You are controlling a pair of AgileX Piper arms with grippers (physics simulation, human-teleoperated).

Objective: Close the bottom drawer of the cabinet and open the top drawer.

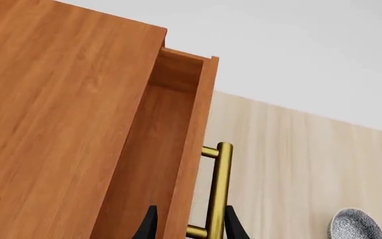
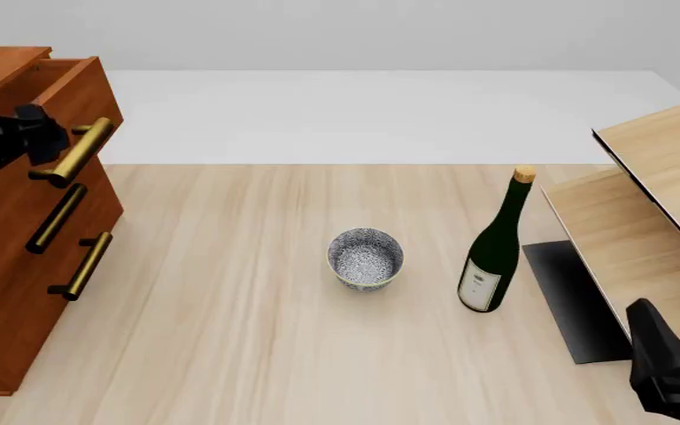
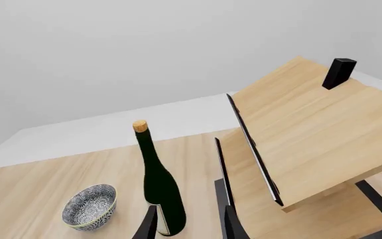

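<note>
Cabinet point(image 2: 15, 292) stands at the left edge of the table point(image 2: 258, 354), drawer fronts facing right across the table.

Bottom drawer point(image 2: 74, 292): front sits flush with the cabinet face, brass handle level with the middle drawer's. Judged closed; that half of the task looks done.

Top drawer point(image 2: 63, 88): pulled partway out. Front view shows its front standing proud of the two drawers below, open box visible behind it. Left wrist view confirms a gap between the drawer front and the cabinet body, inner side wall showing.

Left hand point(image 2: 57, 142) is at the top drawer's handle point(image 1: 219, 189). In the wrist view the two fingers straddle the brass bar, one on each side, wide open, with the drawer front between them too. Reads as one finger inside the drawer, behind its front, though actual contact is hard to confirm.

Right hand point(image 2: 676, 354) hangs low at the near right, well apart from the cabinet, beside the pale slanted boards point(image 2: 659, 186). Fingers spread, nothing between them.

Bowl point(image 2: 365, 258) and wine bottle point(image 2: 496, 252) stand mid-table, clear of the work.

Remaining, by my estimate: draw the top drawer out further if fuller opening is wanted, then move the hand clear.
</note>
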